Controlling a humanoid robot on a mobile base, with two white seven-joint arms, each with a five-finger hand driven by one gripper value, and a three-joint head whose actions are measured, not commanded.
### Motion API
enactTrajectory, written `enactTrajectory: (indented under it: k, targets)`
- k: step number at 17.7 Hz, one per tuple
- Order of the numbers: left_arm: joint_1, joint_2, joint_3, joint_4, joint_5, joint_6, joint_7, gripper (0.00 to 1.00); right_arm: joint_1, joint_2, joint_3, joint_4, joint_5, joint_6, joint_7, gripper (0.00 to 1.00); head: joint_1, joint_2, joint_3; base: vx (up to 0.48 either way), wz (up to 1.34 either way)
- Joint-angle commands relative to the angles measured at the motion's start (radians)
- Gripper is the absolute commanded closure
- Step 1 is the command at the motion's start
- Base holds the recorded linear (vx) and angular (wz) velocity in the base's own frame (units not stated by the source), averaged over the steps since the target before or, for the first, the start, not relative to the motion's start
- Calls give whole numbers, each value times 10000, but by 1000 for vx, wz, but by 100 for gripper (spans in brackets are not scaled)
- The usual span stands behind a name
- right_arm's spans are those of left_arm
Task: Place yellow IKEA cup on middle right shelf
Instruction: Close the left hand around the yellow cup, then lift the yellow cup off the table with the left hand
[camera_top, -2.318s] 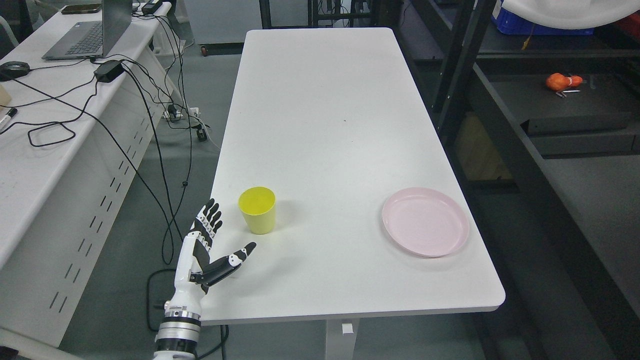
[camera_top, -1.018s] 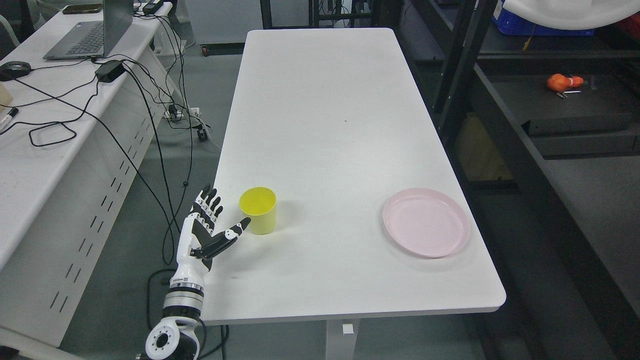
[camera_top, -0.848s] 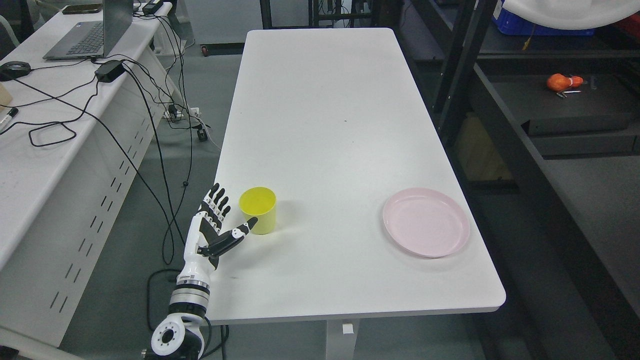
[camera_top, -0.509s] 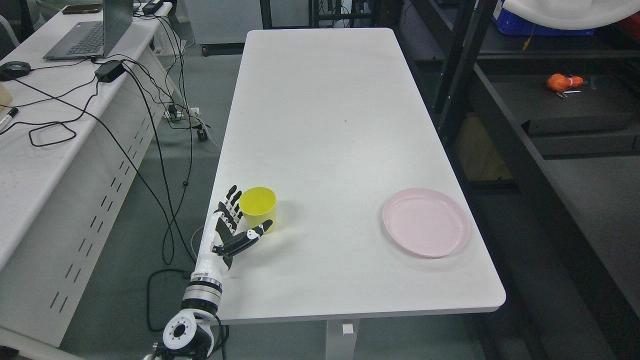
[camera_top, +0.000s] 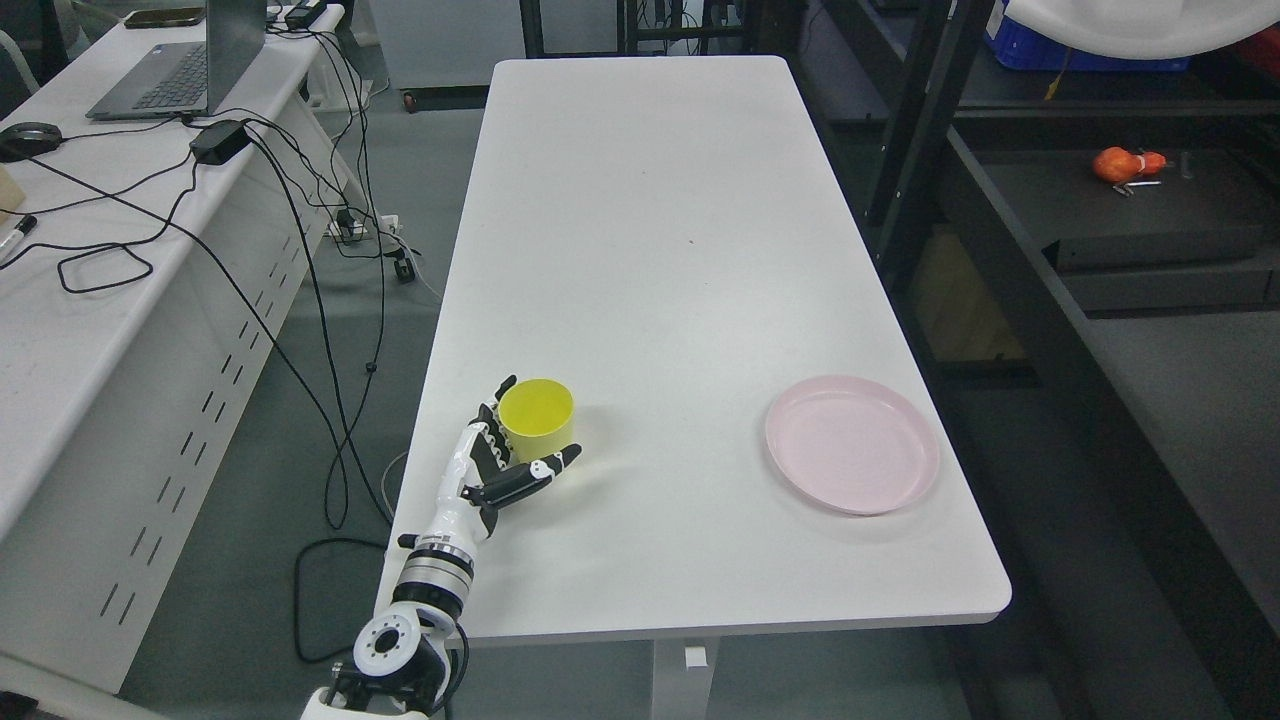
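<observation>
Yellow cup (camera_top: 537, 418) stands upright near the worktop's (camera_top: 650, 250) front left edge, cradled by the open left hand (camera_top: 500, 468); close thumb and fingers evenly around its wall before lifting.

Single head camera looks steeply down over the white table (camera_top: 640, 200).

1 pink plate (camera_top: 852, 444), near the right edge of the white table (camera_top: 650, 200), toward its front right corner. 1 laptop (camera_top: 180, 60), 1 black power adapter (camera_top: 218, 141) with cables, on the side desk (camera_top: 60, 330). 1 orange object (camera_top: 1120, 163), on the dark shelf (camera_top: 1180, 215).
</observation>
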Motion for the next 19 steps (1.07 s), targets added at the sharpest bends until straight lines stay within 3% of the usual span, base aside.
enactTrajectory:
  k: [1, 4, 7, 10, 12, 13, 14, 16, 19]
  targets:
    - [-407, 175, -117, 528, -6, 69, 4, 2, 138, -175, 169, 0, -245, 8, -6, 1, 0, 0, 0, 0, 0]
    - [-745, 175, 51, 1216, -6, 69, 4, 3, 138, -175, 169, 0, -245, 8, -6, 1, 0, 0, 0, 0, 0]
    - [-884, 175, 282, 1463, -6, 53, 4, 15, 138, -175, 169, 0, -245, 8, -6, 1, 0, 0, 0, 0, 0]
    - [-853, 175, 588, 1495, 9, -100, 4, 39, 138, -175, 169, 0, -245, 8, -6, 1, 0, 0, 0, 0, 0]
    - [-823, 175, 956, 1495, 40, -557, 4, 64, 138, -175, 169, 0, -245, 8, -6, 1, 0, 0, 0, 0, 0]
    - [-792, 175, 1109, 1495, 85, -1092, 19, 82, 138, -175, 169, 0, -245, 8, -6, 1, 0, 0, 0, 0, 0]
    - [-792, 175, 1141, 1495, 192, -1507, 34, 90, 138, -175, 169, 0, -245, 8, -6, 1, 0, 0, 0, 0, 0]
    - [-761, 175, 1156, 1251, 316, -2138, 50, 99, 138, -175, 169, 0, -245, 8, -6, 1, 0, 0, 0, 0, 0]
    - [-211, 175, 1050, -814, 316, -2477, 34, 100, 138, -175, 169, 0, -245, 8, -6, 1, 0, 0, 0, 0, 0]
